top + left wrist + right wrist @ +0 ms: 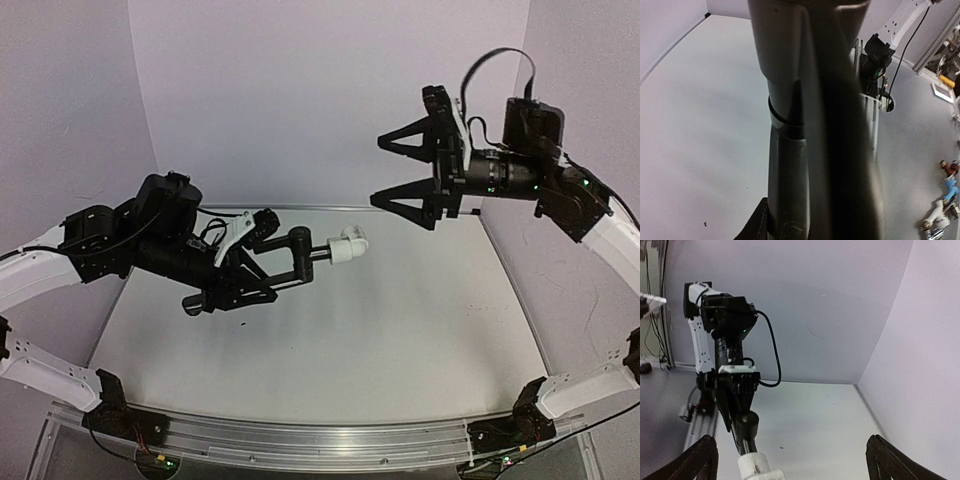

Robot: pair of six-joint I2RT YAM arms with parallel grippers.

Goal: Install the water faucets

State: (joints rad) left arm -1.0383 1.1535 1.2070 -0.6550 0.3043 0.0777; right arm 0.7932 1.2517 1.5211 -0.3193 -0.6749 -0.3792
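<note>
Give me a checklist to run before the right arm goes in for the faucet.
1. Left jaws shut on the black pipe: ok.
2. White fitting sits on the pipe's free end, pointing toward the right arm: ok.
3. Fitting fully seated on the pipe: cannot tell.
4. Right jaws spread wide, nothing between them: ok.
5. Right jaws apart from pipe and fitting, raised above and to their right: ok.
6. Pipe held in the air, off the table: ok.
</note>
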